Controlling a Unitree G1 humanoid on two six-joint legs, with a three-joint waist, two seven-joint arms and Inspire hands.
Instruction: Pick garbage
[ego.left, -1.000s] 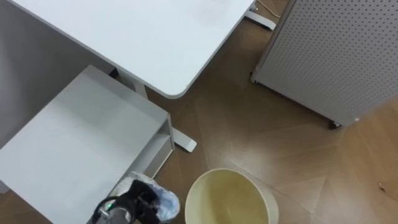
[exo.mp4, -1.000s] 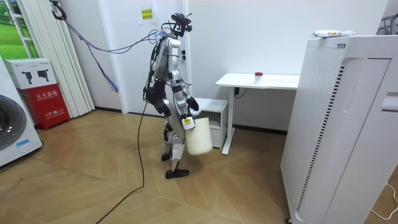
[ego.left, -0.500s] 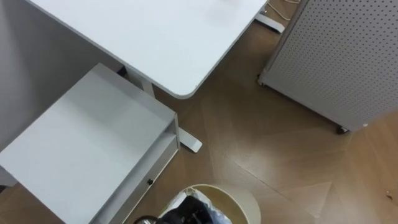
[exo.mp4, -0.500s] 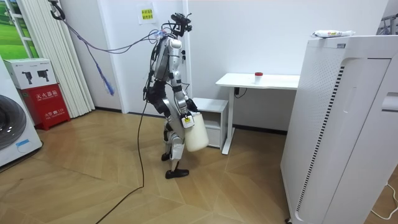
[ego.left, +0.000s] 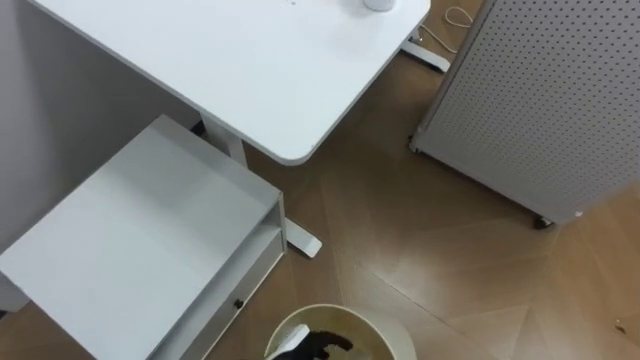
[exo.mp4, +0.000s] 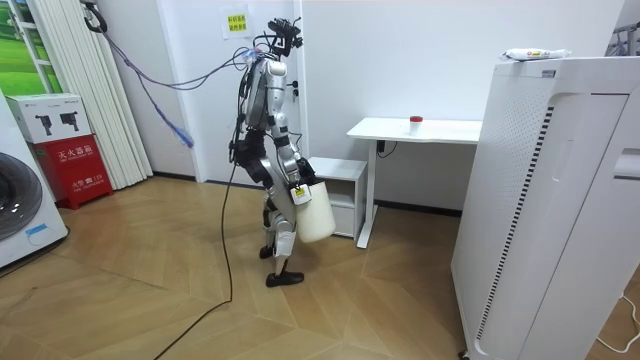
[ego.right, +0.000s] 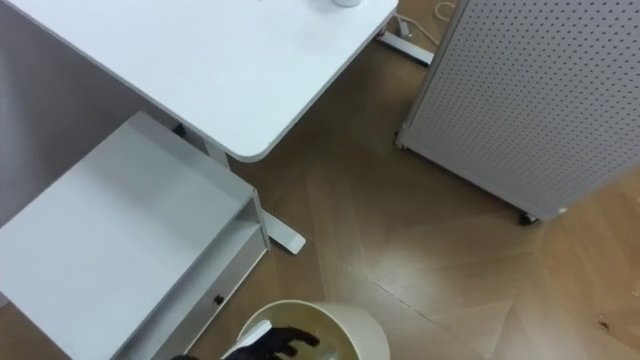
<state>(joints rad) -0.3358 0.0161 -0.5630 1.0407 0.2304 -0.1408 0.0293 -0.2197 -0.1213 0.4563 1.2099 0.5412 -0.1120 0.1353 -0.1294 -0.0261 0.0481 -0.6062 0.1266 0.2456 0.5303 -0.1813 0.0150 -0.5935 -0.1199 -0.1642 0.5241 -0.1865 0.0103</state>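
L hand (ego.left: 322, 345) in bin (ego.left: 392, 331) mouth, rim all round it; you can't tell its grip/load. Release path: straight down.

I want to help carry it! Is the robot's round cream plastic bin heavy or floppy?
Probably light: the round cream plastic bin is held off the floor by the right hand. Likely stiff, since its rim looks evenly round. Its smooth sides might be slippery.
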